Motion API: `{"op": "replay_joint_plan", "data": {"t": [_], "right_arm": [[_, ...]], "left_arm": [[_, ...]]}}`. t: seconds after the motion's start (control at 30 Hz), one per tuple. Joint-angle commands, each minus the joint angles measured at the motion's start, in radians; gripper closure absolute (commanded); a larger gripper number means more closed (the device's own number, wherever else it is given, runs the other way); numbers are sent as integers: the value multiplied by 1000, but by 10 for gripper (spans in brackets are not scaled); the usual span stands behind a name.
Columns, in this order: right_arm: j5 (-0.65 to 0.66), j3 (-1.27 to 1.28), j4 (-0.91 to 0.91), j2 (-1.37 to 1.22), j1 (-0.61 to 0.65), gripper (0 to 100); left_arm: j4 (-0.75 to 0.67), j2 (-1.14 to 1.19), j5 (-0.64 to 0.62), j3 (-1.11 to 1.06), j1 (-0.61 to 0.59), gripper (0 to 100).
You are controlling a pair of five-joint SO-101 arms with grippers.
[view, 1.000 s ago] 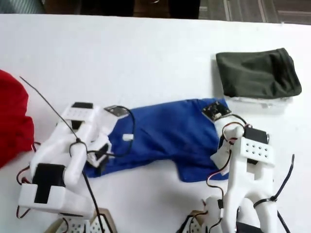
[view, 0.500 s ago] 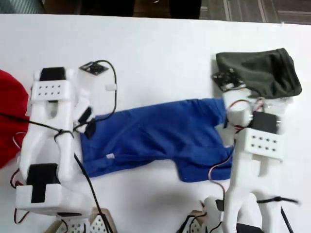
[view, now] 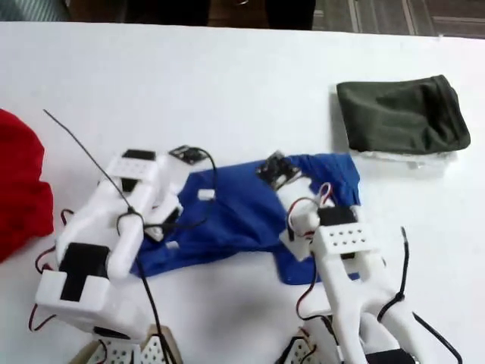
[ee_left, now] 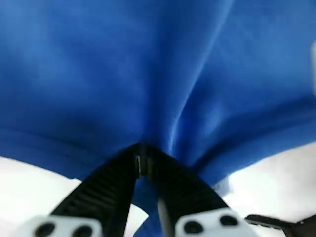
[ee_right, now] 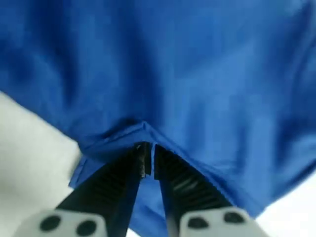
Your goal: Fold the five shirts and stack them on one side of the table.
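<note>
Two grippers hold the blue shirt [view: 242, 216] on the table [view: 227, 91]: left gripper [ee_left: 140, 160] and right gripper [ee_right: 146, 155] both pinch its cloth tight. They have just pulled back, closer together, so a fold seems to be starting.

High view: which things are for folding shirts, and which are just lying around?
For the job: blue shirt, left gripper, right gripper, folded dark green shirt, red garment.
Just there: white table, dark floor behind it.
</note>
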State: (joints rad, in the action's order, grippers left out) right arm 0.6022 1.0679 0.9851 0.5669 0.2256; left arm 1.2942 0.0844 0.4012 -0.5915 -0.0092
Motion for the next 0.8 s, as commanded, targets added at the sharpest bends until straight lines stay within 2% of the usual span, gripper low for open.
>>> {"op": "replay_joint_plan", "data": {"t": [0.0,0.2,0.4,0.5,0.63,0.77], "right_arm": [[34,26,5,27,8,980],[265,-18,223,38,5,980],[262,-209,363,38,4,980],[132,-288,340,38,10,980],[-101,-311,159,27,10,980],[-183,-250,-42,25,-41,980]], "left_arm": [[6,-6,-3,-42,14,974],[115,-14,-2,-44,14,974],[184,-14,-2,28,14,974],[196,-14,-2,74,5,974],[186,-8,-2,142,0,974],[100,-3,-2,170,-54,975]]}}
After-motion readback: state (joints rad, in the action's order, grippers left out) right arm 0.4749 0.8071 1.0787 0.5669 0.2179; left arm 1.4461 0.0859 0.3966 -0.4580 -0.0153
